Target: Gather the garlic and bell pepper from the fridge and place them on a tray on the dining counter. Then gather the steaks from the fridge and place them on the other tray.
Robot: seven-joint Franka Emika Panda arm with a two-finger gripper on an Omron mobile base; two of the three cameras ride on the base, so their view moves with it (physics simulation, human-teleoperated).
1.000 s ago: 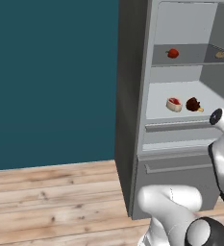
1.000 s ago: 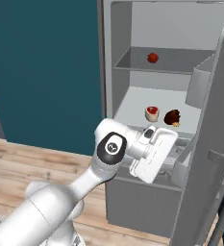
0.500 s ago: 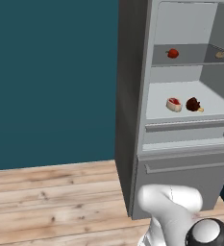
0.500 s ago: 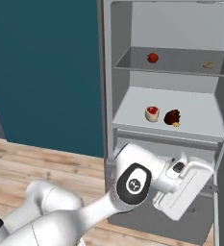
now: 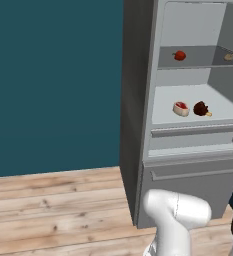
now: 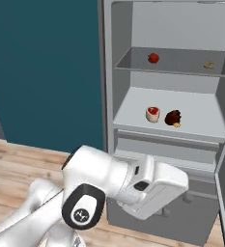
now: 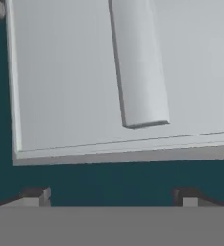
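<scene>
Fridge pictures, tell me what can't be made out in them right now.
- Garlic: too small in both base views to show its shape.
- Dark steak: the side facing the fridge back wall is hidden by its own bulk.
- Fridge door: cut off by the hand view's edges; its handle runs off the top.
- Claw: only its tips show at the hand view's bottom edge.

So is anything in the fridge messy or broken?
Nothing stands out. The fridge is open; the red pepper and garlic sit on the upper shelf, and the two steaks sit side by side on the shelf below. Nothing looks spilled or damaged.
</scene>
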